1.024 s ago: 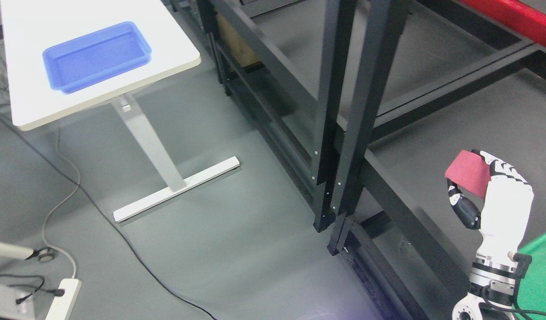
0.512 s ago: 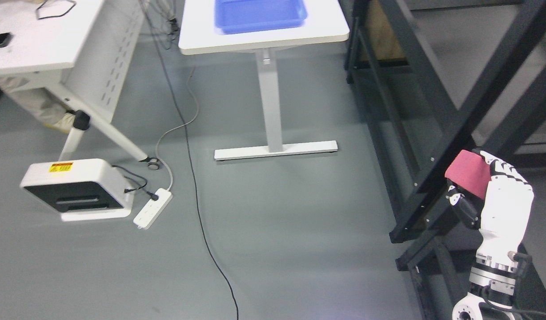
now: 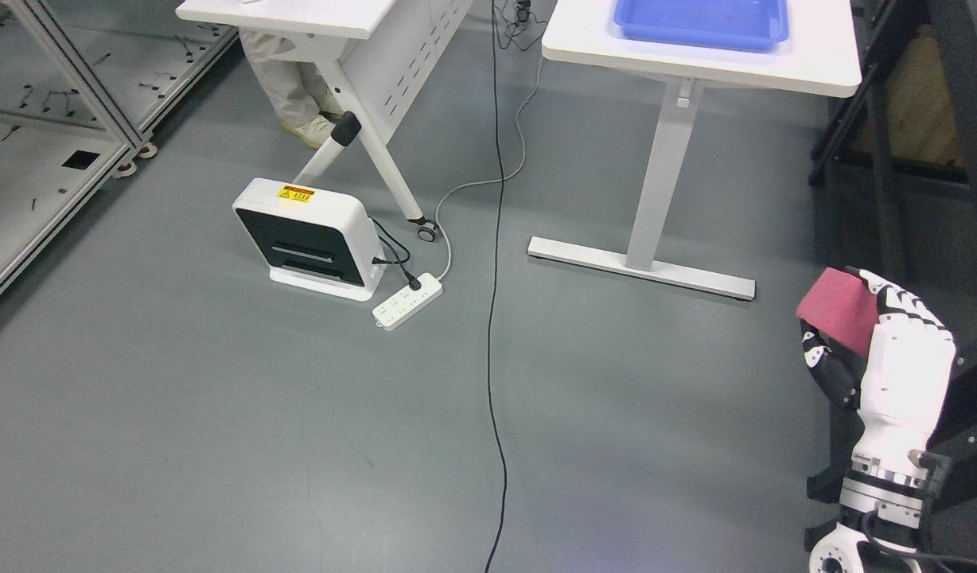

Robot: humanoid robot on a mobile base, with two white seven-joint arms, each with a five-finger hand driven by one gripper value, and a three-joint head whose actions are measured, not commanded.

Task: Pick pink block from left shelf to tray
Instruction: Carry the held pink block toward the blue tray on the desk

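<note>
My right hand (image 3: pixel 870 334) stands raised at the lower right, its fingers shut on the pink block (image 3: pixel 838 309), which shows above the thumb. The blue tray (image 3: pixel 702 22) sits on a white table (image 3: pixel 823 60) at the top right, far from the hand and partly cut off by the top edge. The left arm is out of view.
A black shelf frame (image 3: pixel 902 191) stands at the right edge behind the hand. On the grey floor lie a white box device (image 3: pixel 305 239), a power strip (image 3: pixel 407 301) and a long black cable (image 3: pixel 496 318). A person's legs (image 3: pixel 286 79) show under a second white table (image 3: pixel 289 16). A metal rack (image 3: pixel 51 143) is at the left.
The whole view has swung to the left, so the camera has moved: the shelf slid off to the right and the tray table now sits at the top right. The hand keeps the pink block.
</note>
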